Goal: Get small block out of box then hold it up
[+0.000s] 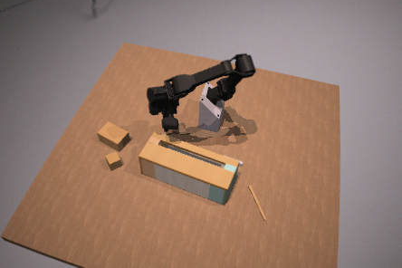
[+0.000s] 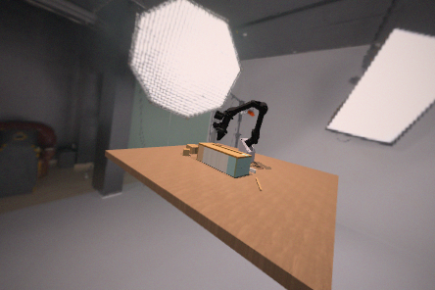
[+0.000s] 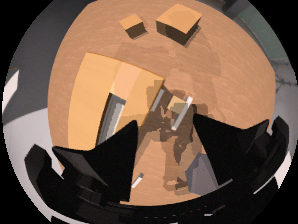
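The box (image 1: 186,163) (image 2: 215,160) (image 3: 89,95) stands upright, with a slot in its tan top, a pale front and a teal right end. A small light-tan block-like piece (image 3: 176,104) shows in the wrist view just outside the box's rear left end, between two short pale strips, seemingly at table level. No block is discernible inside the box; much of its shelf is hidden. My gripper (image 1: 169,129) (image 2: 221,137) (image 3: 165,120) is partly open and empty, pointing down above the area behind the box's left end. In the wrist view the small piece appears beyond the fingertips.
A larger tan block (image 1: 112,136) (image 2: 192,147) (image 3: 178,21) and a tan cube (image 1: 114,160) (image 2: 186,152) (image 3: 132,25) lie left of the box. A thin stick (image 1: 257,203) (image 2: 259,183) lies to its right. The grey arm base (image 1: 210,119) (image 3: 201,175) stands behind it.
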Controlling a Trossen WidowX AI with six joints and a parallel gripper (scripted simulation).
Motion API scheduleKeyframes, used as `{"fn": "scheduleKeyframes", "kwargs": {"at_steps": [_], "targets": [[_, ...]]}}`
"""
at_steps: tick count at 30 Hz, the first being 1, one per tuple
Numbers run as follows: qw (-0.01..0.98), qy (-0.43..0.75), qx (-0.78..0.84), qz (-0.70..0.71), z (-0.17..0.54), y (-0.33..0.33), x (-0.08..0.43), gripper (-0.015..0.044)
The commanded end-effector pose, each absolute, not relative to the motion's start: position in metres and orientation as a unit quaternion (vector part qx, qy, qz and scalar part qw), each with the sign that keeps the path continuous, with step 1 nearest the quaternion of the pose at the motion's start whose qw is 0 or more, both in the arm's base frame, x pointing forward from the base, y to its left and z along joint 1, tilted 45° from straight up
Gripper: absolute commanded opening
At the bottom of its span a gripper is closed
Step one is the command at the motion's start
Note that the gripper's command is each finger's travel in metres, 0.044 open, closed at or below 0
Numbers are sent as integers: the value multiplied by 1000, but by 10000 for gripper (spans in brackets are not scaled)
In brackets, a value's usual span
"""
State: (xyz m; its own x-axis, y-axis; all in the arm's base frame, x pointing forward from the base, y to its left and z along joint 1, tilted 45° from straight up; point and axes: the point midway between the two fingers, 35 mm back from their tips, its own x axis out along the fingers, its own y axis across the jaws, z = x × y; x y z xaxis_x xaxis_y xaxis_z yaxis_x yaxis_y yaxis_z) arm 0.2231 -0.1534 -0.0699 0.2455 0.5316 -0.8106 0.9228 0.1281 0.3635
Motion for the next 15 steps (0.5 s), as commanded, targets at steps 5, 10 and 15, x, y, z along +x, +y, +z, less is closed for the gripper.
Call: {"fn": "scheduleKeyframes", "kwargs": {"at_steps": [5, 10, 15], "targets": [[40, 358, 828, -429, -76, -159, 206, 285], [-73, 294, 835, -459, -77, -161, 203, 285], [-184, 230, 825, -483, -77, -162, 200, 285]]}}
